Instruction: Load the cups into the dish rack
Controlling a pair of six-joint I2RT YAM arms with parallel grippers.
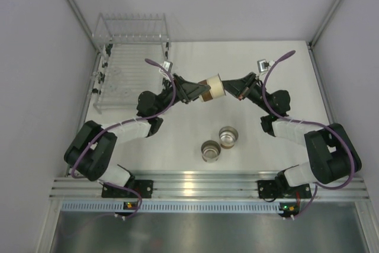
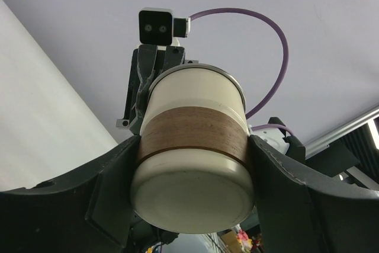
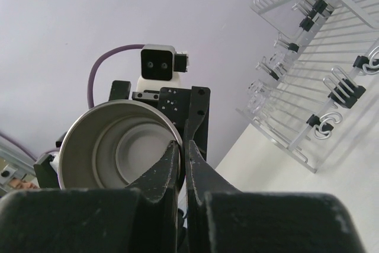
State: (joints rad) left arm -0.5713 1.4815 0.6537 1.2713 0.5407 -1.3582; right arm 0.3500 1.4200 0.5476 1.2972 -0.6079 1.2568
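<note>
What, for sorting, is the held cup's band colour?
Brown cup band, clearest in left wrist view.

The rack is clear, with black clips. Just right of the rack, a cup is cream with a brown band, silvery inside. Two cups farther right of the rack show silvery insides. The table is white, the cables purple, the arms black and white.
</note>
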